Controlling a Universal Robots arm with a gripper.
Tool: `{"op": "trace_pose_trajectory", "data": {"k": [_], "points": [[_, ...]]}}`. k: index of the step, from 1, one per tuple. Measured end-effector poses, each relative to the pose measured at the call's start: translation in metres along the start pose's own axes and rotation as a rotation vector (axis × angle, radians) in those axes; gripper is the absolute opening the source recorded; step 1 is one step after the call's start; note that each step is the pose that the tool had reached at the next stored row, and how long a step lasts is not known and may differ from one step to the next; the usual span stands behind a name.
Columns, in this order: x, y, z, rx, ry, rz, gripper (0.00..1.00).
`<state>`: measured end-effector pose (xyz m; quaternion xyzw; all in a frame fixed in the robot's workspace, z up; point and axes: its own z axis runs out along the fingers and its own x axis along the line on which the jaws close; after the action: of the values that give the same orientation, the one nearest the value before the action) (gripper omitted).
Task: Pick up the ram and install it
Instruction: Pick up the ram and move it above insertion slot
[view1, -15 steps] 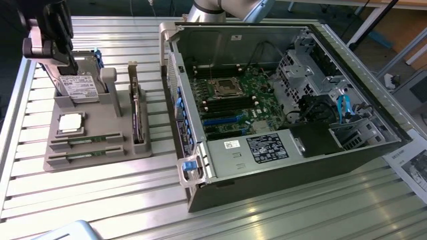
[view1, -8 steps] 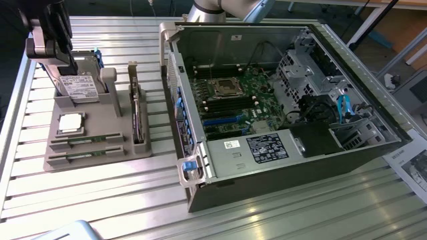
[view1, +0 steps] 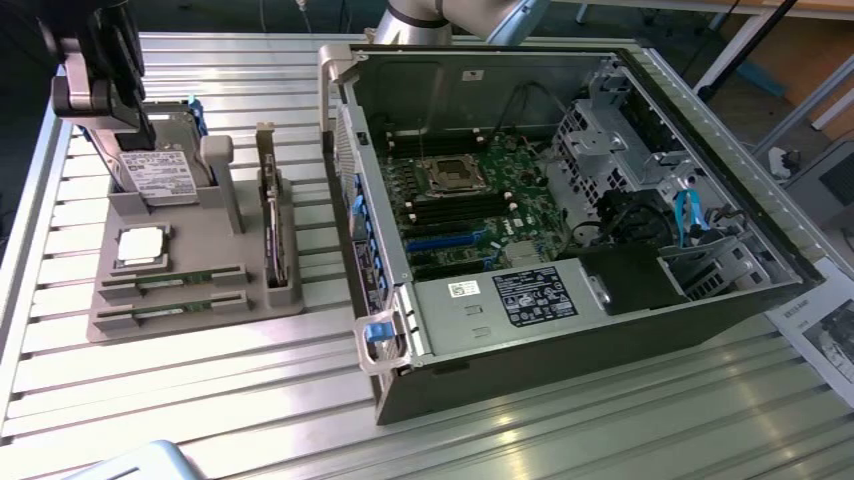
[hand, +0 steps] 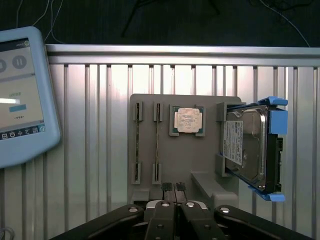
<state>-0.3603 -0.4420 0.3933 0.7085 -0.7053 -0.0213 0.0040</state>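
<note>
Ram (hand: 157, 142) stands on edge in a slot of the grey holder tray (hand: 210, 175), just beside the silver-topped processor chip (hand: 188, 120), untouched. The fingers (hand: 162, 215) are pressed together with nothing between them, poised above the tray's edge and apart from the ram.

In the exterior view the gripper (view1: 127, 115) hangs at the upper left, pointing down over the tray's far end, close above the hard drive (view1: 160, 175) propped in its blue rails. The arm (view1: 441, 15) crosses behind the open computer case (view1: 747, 250).

From the wrist view the tray is seen from straight above, with a blue-framed touchscreen tablet (hand: 20, 95) lying beside it on the slatted metal desk (hand: 90, 100). A second slot (hand: 136, 145) runs parallel to the ram's; it is filled with another ram stick.

The exterior view adds the dark expansion card (view1: 274, 230) standing on edge along the tray's side nearest the case, and the green motherboard (view1: 467, 200) inside the case, which lies on its side well apart from the ram (view1: 174, 282).
</note>
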Motion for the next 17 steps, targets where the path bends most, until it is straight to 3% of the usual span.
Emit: {"op": "trace_pose_trajectory", "data": {"k": [17], "points": [[0.003, -0.0005, 0.0166, 0.0, 0.0001, 0.0, 0.1]]}}
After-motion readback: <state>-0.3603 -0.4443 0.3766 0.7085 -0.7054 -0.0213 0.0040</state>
